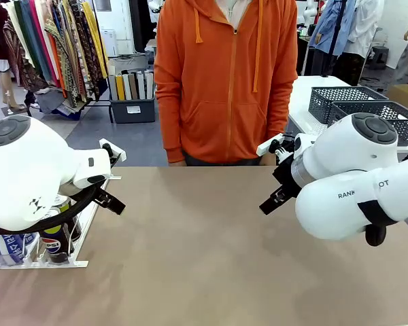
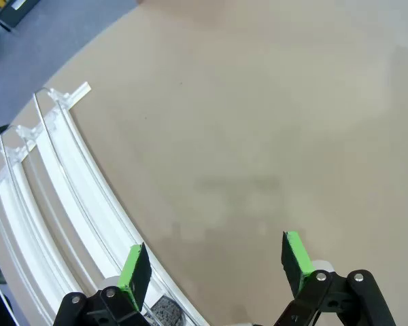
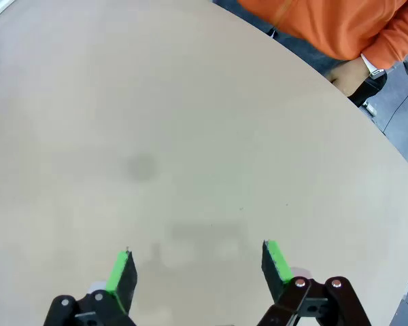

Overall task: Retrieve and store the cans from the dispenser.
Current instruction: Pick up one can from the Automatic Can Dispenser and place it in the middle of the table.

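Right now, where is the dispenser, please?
In the front view, the dispenser lies at the table's left edge under the left arm, holding cans at its near end.

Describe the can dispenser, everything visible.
The dispenser is a flat white rack, plastic by its look, lying on the table at the robot's left. Long parallel rails form lanes, ending in small stoppers at one end. Cans sit in its near end, one black, one blue. The left arm hides much of it; the open left gripper hangs above its inner rail.
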Action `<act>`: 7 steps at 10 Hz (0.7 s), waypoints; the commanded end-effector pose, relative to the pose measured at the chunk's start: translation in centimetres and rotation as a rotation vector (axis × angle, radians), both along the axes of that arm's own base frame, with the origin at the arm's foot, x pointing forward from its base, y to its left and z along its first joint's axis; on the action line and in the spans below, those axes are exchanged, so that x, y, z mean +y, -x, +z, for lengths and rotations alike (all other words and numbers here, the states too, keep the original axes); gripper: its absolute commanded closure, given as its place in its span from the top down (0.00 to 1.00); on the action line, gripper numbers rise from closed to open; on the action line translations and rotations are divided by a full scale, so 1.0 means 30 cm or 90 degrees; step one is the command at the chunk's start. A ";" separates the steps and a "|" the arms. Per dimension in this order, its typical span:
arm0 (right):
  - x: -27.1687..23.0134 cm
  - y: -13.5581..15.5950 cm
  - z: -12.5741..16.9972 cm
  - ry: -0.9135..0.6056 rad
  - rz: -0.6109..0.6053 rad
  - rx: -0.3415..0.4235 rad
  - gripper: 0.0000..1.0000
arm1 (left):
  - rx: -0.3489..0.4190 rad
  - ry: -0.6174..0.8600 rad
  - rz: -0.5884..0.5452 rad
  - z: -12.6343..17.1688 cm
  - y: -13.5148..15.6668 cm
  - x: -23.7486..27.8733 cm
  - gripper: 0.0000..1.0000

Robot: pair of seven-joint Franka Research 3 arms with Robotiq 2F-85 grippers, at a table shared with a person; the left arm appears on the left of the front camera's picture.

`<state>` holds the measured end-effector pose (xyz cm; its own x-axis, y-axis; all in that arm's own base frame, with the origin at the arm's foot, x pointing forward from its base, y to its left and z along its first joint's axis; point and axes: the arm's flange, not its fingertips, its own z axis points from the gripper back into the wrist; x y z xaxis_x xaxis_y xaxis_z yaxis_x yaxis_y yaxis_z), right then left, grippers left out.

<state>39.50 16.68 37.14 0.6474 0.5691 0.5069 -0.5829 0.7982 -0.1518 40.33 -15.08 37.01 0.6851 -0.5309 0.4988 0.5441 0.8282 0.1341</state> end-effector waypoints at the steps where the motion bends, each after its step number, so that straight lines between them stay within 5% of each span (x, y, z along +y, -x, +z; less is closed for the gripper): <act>1: 0.000 0.000 0.000 0.000 0.000 0.000 1.00 | 0.000 0.000 0.000 0.001 0.000 0.000 1.00; 7: 0.000 0.000 0.000 0.000 0.000 0.000 1.00 | 0.000 0.000 0.000 0.001 0.000 0.000 1.00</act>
<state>39.50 16.68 37.14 0.6474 0.5691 0.5069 -0.5829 0.7982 -0.1518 40.33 -15.08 37.01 0.6851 -0.5308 0.4988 0.5441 0.8283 0.1341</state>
